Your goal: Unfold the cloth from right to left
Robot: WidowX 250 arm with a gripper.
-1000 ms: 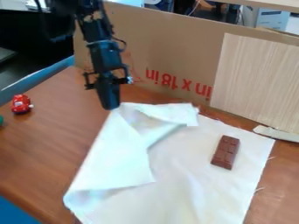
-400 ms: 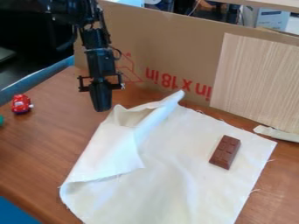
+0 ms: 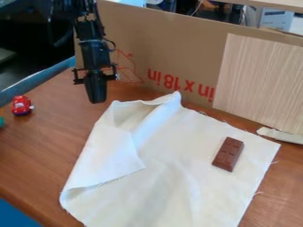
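Cloth (image 3: 172,177), one, partly folded, one chocolate bar (image 3: 228,154) on it, one empty claw (image 3: 96,97), cannot tell how far open

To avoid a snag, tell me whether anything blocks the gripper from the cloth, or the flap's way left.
Nothing visible blocks the gripper from the cloth. At the view's left, a red car and green thing sit apart from the flap.

Seems to be a robotics lab or similar workroom. Can be judged from the black jointed robot arm (image 3: 95,55) over the brown wooden table (image 3: 41,150), with the upright brown cardboard sheet (image 3: 172,48) and the pale wood-grain panel (image 3: 260,80) behind.
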